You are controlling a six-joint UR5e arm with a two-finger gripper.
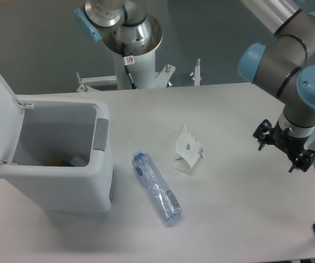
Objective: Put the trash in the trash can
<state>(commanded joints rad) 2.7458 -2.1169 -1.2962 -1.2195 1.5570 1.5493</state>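
While my black two-finger pincer (284, 146) hangs apart at the table's right, grip unreadable, the crushed clear plastic bottle (156, 188) lies beside the open-lidded white rectangular bin (58, 189).

The bottle (156, 188) is clear, crinkled plastic; the scrap (188, 149) right of it is matt white paper. The bin (64, 192) looks smooth white plastic, the worktop (245, 219) a matt pale surface.

Bin (64, 186) left; bottle (156, 187) beside it, paper scrap (188, 149) behind-right (apart).
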